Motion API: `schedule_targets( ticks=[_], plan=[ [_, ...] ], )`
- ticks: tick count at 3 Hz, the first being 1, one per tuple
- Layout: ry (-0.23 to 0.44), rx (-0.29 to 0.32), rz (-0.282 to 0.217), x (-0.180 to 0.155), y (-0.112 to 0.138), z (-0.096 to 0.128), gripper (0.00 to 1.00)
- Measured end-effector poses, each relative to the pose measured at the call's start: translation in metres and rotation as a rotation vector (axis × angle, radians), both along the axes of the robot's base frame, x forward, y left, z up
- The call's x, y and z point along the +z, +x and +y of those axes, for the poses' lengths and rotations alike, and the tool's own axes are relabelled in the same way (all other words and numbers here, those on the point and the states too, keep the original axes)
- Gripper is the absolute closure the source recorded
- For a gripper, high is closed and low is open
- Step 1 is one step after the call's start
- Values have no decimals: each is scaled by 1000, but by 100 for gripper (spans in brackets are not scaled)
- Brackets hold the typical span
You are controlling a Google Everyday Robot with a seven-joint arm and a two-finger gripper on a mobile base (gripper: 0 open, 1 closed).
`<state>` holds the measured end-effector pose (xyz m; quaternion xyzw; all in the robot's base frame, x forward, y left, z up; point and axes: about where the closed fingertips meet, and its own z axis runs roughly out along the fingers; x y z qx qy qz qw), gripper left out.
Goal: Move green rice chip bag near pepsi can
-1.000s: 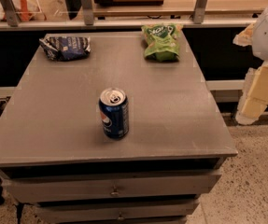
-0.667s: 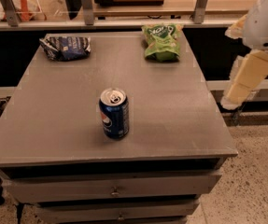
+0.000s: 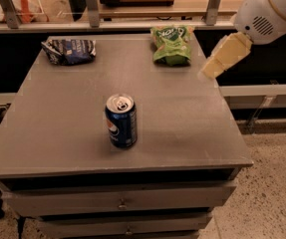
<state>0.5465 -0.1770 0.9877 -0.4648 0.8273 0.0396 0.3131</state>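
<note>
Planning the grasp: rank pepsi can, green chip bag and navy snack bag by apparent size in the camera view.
1. Dark blue pepsi can with silver top: looks largest, but nearest the camera, so unsure.
2. Light green glossy rice chip bag and crumpled navy snack bag: alike, unranked.
The gripper hovers right of the green bag.

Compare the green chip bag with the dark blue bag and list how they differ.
Colour: the green rice chip bag is light green; the dark blue bag is navy with pale print. Place: the green bag lies at the back right of the table, the blue bag at the back left. The gripper hangs just right of the green bag, far from the blue one. Both are crumpled snack bags, untouched.
</note>
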Motion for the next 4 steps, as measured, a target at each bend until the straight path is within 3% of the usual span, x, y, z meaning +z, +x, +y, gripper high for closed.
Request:
schedule_targets(
  ticks=[1,2,3,4],
  plan=[
    [62,-72,-64,14,20,4,0],
    [63,-72,-66,15,20,4,0],
    [113,-128,-65,11,33,13,0],
    [206,-239,-100,13,78,34,0]
  ],
)
